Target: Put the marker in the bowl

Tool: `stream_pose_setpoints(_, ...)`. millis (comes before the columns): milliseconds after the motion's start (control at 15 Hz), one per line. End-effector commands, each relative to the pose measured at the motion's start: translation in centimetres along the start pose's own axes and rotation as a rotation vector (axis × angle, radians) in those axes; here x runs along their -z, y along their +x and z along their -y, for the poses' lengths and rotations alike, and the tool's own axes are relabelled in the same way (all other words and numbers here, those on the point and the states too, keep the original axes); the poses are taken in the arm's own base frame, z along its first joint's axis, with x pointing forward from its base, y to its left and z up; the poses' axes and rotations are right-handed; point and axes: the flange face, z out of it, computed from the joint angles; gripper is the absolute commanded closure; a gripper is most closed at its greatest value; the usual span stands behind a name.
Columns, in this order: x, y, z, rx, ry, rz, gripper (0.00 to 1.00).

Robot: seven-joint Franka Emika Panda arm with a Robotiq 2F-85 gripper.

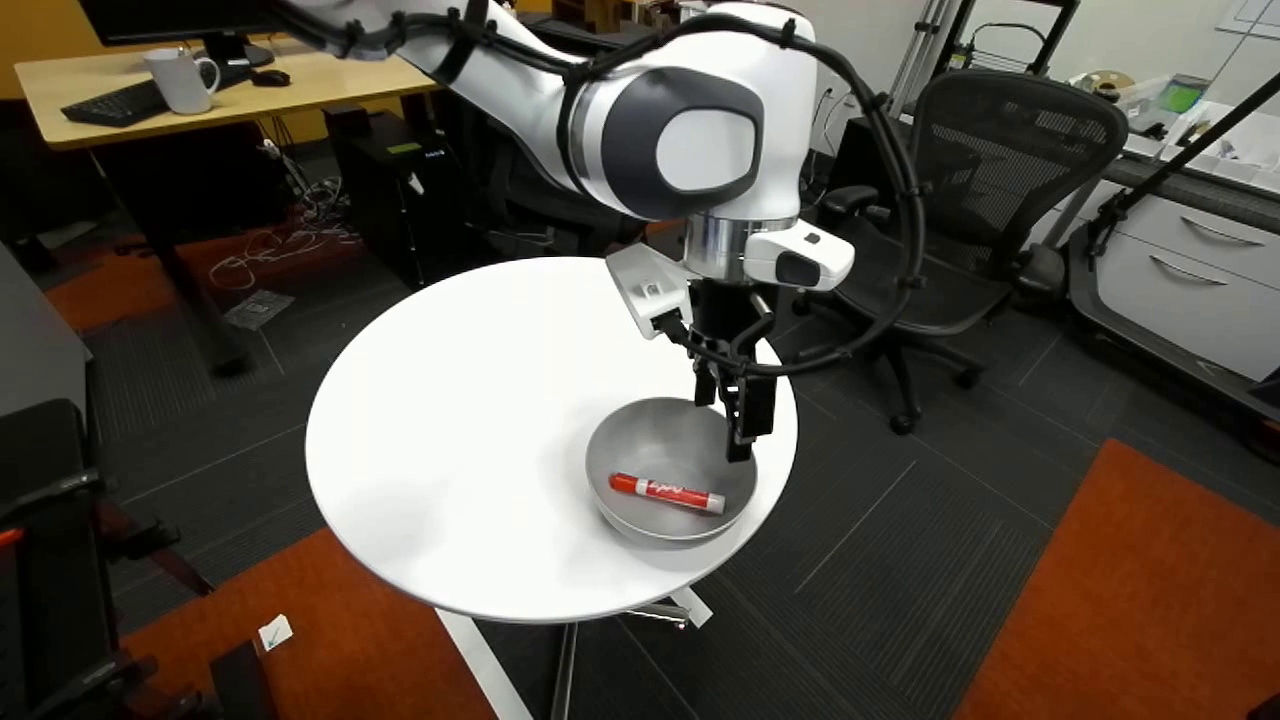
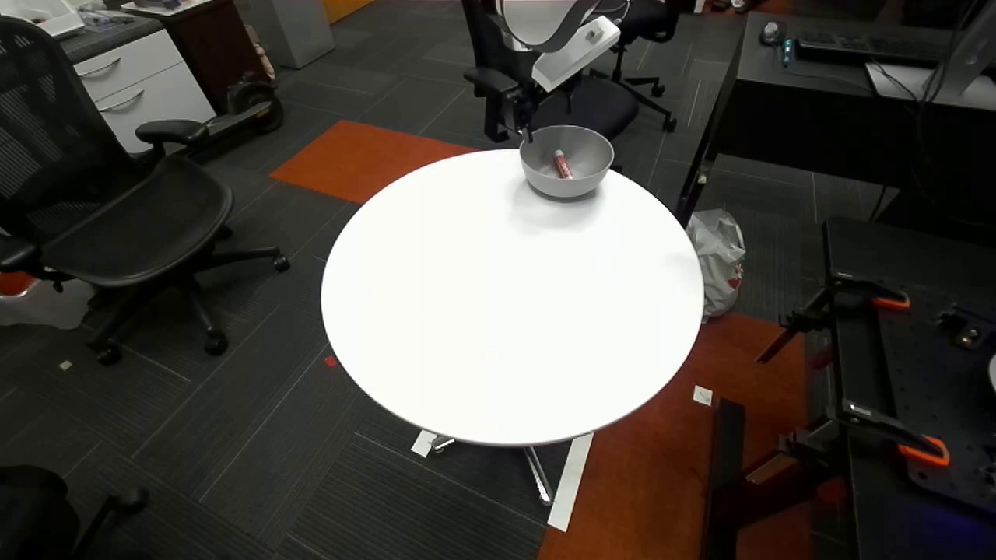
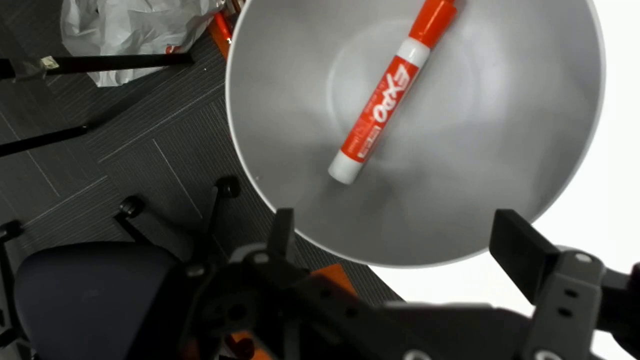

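Observation:
The red marker with whitish ends (image 1: 667, 493) lies inside the light grey bowl (image 1: 655, 435). In an exterior view the marker (image 2: 562, 164) also shows in the bowl (image 2: 580, 188). In the wrist view the marker (image 3: 382, 105) rests across the bowl's inside (image 3: 465, 150), its orange-red cap at the top edge. My gripper (image 1: 722, 428) is above the bowl's rim, on the side near the table edge. In the wrist view its two fingers (image 3: 392, 220) are wide apart with nothing between them, and they do not touch the marker. In an exterior view the gripper (image 2: 526, 128) is small and dark.
The bowl stands near the edge of a round white table (image 1: 450, 450). A black office chair (image 1: 960, 200) is beyond the table. A desk with a mug (image 1: 182, 80) is at the back. A plastic bag (image 3: 135, 35) lies on the floor.

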Motion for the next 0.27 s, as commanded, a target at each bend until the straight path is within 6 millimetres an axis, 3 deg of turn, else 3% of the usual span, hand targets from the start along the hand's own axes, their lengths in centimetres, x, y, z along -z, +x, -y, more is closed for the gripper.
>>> stream_pose_setpoints(0, -0.08, 0.07, -0.03, 0.004, 0.0, 0.002, 0.0)
stream_pose_setpoints(200, -0.15, 0.06, -0.05, 0.009, 0.0, 0.003, 0.0)
